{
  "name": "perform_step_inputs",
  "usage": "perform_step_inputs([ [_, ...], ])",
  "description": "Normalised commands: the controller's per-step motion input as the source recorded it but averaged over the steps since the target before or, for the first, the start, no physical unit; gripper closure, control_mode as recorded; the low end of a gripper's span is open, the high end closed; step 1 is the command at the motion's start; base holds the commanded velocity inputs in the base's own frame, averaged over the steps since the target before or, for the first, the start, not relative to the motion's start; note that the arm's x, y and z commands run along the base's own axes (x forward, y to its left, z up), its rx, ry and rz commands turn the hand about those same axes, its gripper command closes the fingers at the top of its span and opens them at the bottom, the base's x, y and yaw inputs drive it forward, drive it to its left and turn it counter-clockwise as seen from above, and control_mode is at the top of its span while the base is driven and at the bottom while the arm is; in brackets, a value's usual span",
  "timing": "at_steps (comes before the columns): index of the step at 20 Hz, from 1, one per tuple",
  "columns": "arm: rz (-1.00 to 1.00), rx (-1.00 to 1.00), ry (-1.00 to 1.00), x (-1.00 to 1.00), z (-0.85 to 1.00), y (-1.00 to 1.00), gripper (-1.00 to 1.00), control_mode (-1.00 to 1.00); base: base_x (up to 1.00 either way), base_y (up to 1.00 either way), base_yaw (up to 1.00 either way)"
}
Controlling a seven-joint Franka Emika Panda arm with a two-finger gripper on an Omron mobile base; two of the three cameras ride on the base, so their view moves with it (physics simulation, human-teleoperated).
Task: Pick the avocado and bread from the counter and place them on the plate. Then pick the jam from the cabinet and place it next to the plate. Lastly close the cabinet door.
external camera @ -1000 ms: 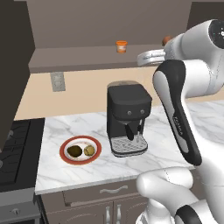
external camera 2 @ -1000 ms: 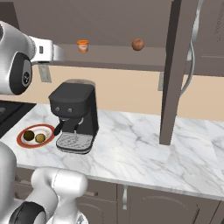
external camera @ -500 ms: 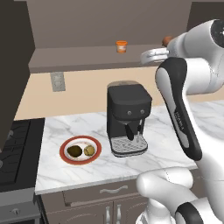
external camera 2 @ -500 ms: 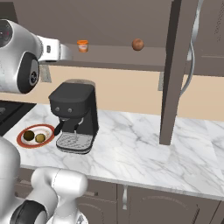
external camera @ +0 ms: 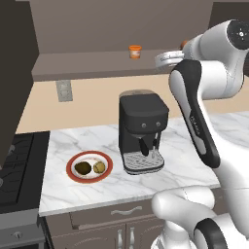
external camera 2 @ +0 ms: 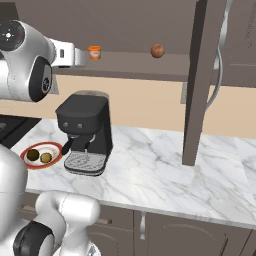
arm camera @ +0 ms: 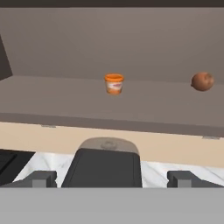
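gripper (arm camera: 112,178): jaws wide, holding nothing
risk: I could knock over the jam (arm camera: 114,83), coming in low above coffee machine (arm camera: 105,166)

Nothing much to read out there: the only lettering was a strip of small grey characters running down the dark forearm panel of the white arm (external camera: 198,127), and it was too small to make out. The jam (arm camera: 114,83) carried a paler band around its orange body, but no word on it could be read. The black coffee machine (external camera: 142,130) showed only two small round knobs on its front, with no brand or number legible.
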Motion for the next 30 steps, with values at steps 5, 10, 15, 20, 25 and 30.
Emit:
perform_step_inputs([
  [5, 0.00, 0.00, 0.00, 0.26, 0.00, 0.00, -1.00, -1.00, 0.00, 0.00, 0.00],
  [10, 0.00, 0.00, 0.00, 0.26, 0.00, 0.00, -1.00, -1.00, 0.00, 0.00, 0.00],
  [15, 0.00, 0.00, 0.00, 0.26, 0.00, 0.00, -1.00, -1.00, 0.00, 0.00, 0.00],
  [20, 0.00, 0.00, 0.00, 0.23, 0.00, 0.00, -1.00, -1.00, 0.00, 0.00, 0.00],
  [25, 0.00, 0.00, 0.00, 0.23, 0.00, 0.01, -1.00, -1.00, 0.00, 0.00, 0.00],
  [30, 0.00, 0.00, 0.00, 0.15, 0.00, 0.07, -1.00, -1.00, 0.00, 0.00, 0.00],
])
